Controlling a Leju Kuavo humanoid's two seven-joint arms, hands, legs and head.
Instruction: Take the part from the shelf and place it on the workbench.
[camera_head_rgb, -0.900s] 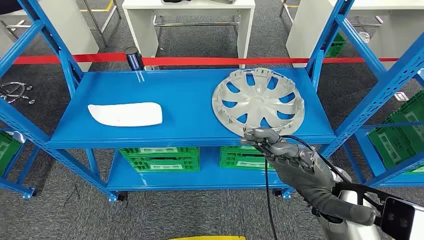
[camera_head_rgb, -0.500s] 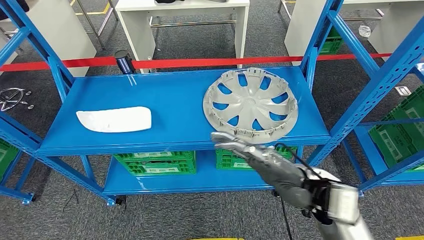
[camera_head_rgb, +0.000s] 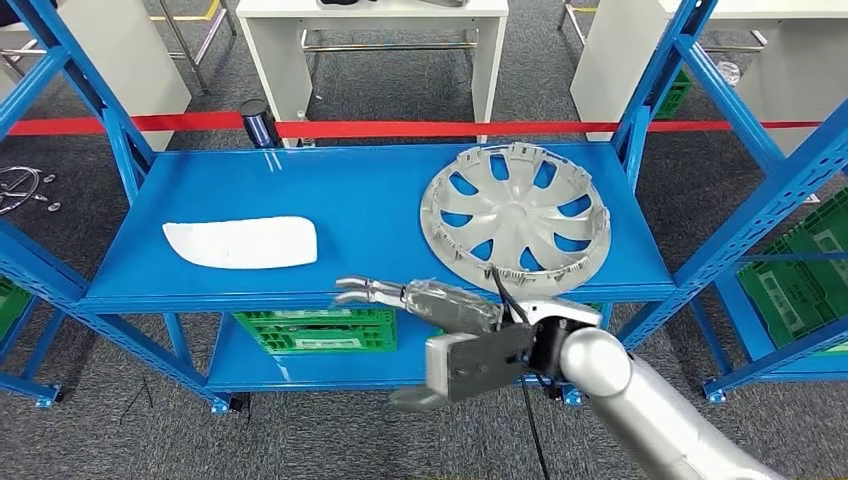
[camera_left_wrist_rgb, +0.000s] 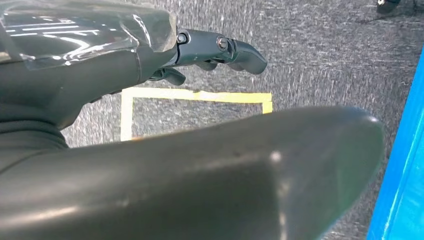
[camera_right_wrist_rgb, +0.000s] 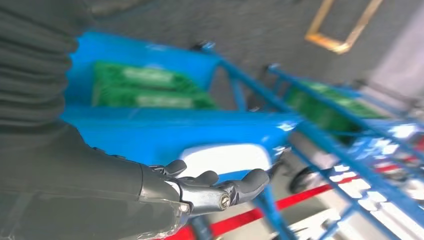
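Note:
A white curved panel (camera_head_rgb: 240, 242) lies flat on the left of the blue shelf (camera_head_rgb: 370, 200). A silver hubcap (camera_head_rgb: 515, 218) lies on its right. My right hand (camera_head_rgb: 425, 298) stretches leftward just in front of the shelf's front edge, between the two parts and touching neither. In the right wrist view the right hand (camera_right_wrist_rgb: 192, 192) has its fingers extended and apart with nothing in them, and the white panel (camera_right_wrist_rgb: 225, 159) shows blurred beyond them. In the left wrist view my left hand (camera_left_wrist_rgb: 150, 55) hangs over grey floor, fingers loosely extended and empty.
Green crates (camera_head_rgb: 315, 328) sit on the lower shelf level. Blue uprights (camera_head_rgb: 650, 90) frame the shelf on both sides. A red tape barrier (camera_head_rgb: 400, 128) and white tables (camera_head_rgb: 370, 40) stand behind it. Yellow floor tape (camera_left_wrist_rgb: 195, 95) lies below my left hand.
My right hand has swung left from the hubcap's near rim along the shelf's front edge, with the forearm now lying across the picture. The camera has shifted slightly. Both parts stay where they were.

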